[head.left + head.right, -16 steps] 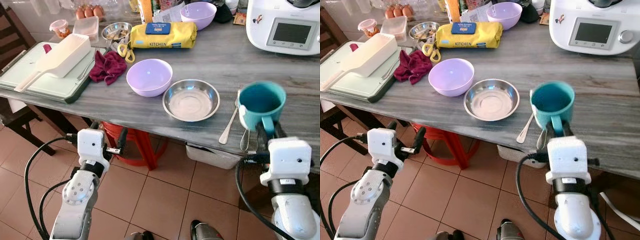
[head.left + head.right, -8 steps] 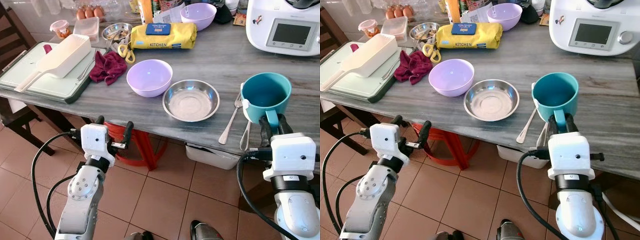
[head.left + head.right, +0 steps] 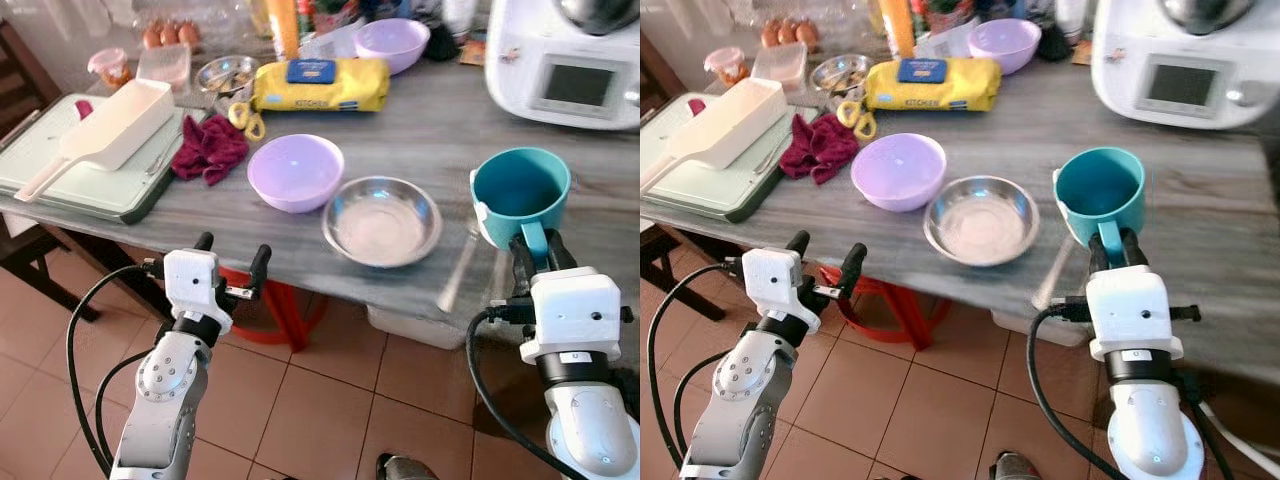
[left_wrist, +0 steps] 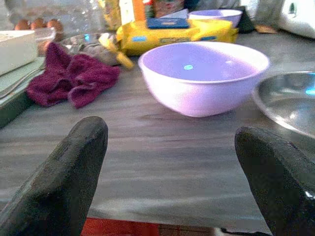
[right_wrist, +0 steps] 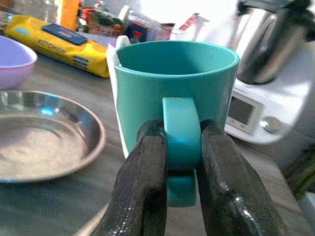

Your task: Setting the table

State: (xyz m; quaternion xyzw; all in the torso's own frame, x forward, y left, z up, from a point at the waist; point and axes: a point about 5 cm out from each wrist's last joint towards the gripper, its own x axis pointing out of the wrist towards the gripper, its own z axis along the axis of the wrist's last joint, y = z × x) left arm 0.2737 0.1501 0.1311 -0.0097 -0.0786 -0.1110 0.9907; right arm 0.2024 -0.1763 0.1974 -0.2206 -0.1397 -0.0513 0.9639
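We see the right gripper (image 5: 179, 162) with its fingers clamped on the handle of the upright teal ceramic mug (image 3: 520, 195), holding it over the near right part of the grey wood-grain table (image 3: 440, 130). To its left sit a shallow round steel bowl (image 3: 381, 220) and, further left, a lilac plastic bowl (image 3: 295, 171). The left gripper (image 3: 231, 262) hovers just in front of the table's near edge, higher than the table top, its fingers (image 4: 74, 172) spread wide apart and holding nothing.

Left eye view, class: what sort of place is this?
Probably a home kitchen: a grey wood-grain table carries a white cooking appliance with a screen, brown eggs and a round steel dish.
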